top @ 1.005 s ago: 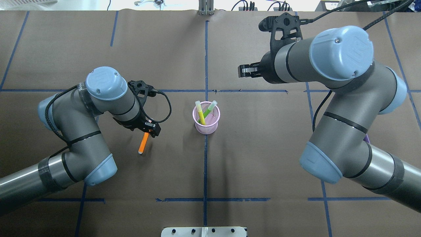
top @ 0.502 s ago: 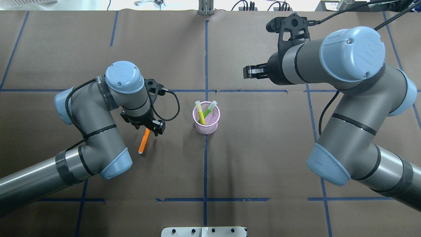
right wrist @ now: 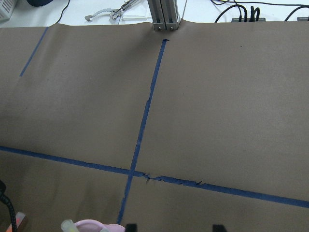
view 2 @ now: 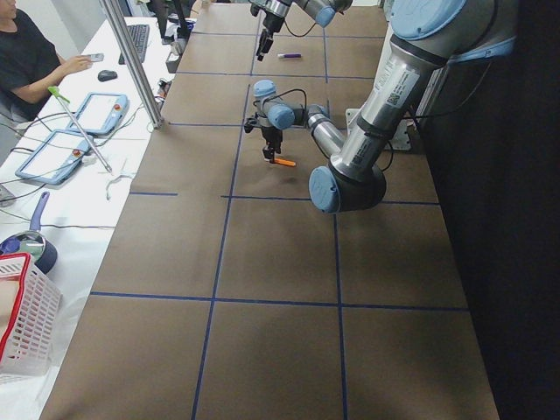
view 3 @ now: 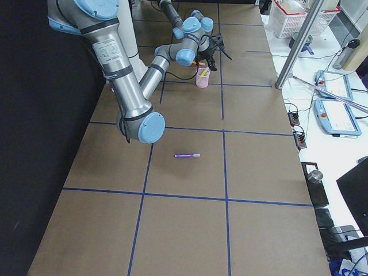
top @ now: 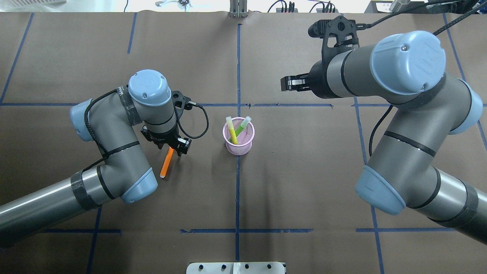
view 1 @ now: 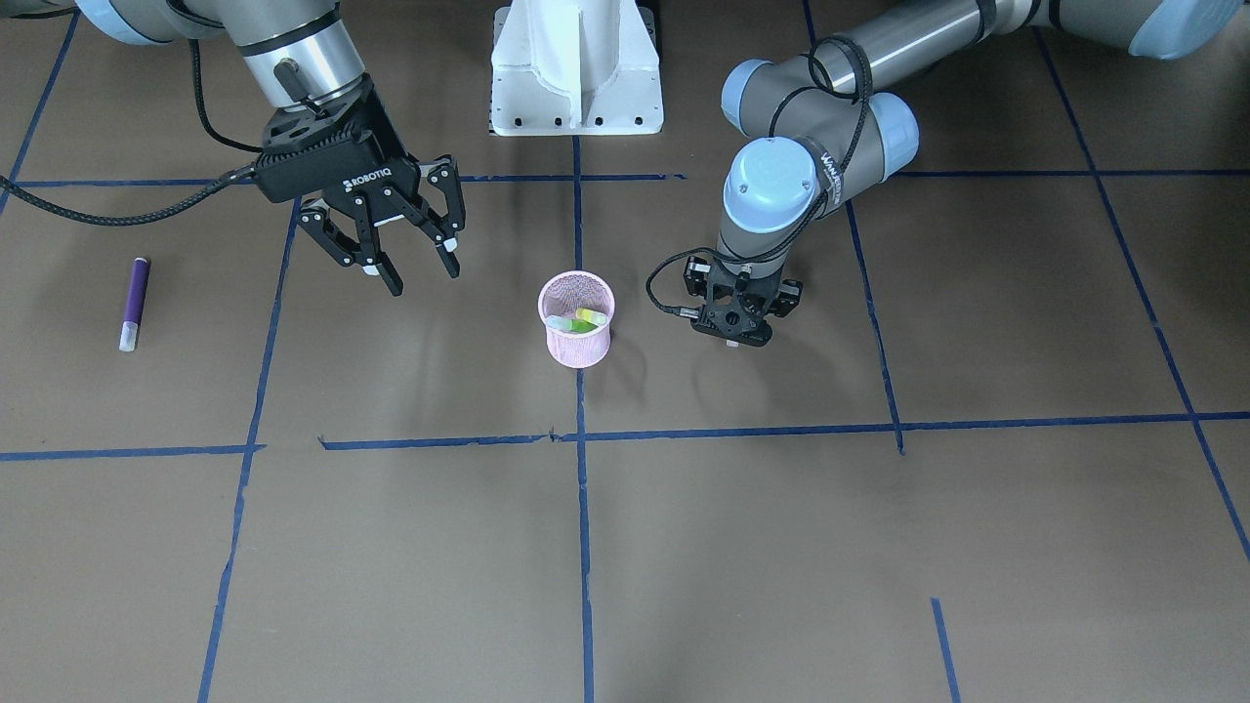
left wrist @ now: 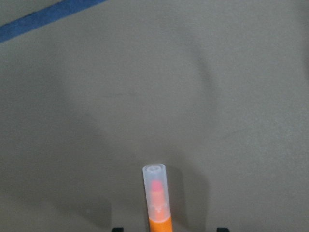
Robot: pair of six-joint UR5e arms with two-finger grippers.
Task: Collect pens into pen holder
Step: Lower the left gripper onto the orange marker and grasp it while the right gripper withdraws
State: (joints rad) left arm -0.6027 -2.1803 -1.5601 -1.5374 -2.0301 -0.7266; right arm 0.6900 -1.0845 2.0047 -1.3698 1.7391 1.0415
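Note:
The pink mesh pen holder (top: 237, 148) (view 1: 576, 344) stands at the table's middle with two pens in it, one yellow (top: 232, 134) and one green (top: 242, 127). An orange pen (top: 166, 164) lies flat to its left. My left gripper (top: 175, 149) (view 1: 732, 340) points down over that pen's far end, open. In the left wrist view the orange pen (left wrist: 157, 193) lies between the spread fingertips. A purple pen (view 1: 134, 301) (view 3: 188, 155) lies far off on my right side. My right gripper (view 1: 425, 278) (top: 283, 83) hangs open and empty above the table, behind and right of the holder.
Blue tape lines (top: 238, 68) cross the brown paper table cover. A white mount plate (view 1: 576, 68) sits at the robot's base. A person sits at a side bench with tablets (view 2: 87, 114), and a basket (view 2: 22, 324) stands off the table's end.
My left arm's elbow and wrist swung right while its gripper stayed over the orange pen's end. The right arm shifted slightly right, then held still. The pens have not moved.

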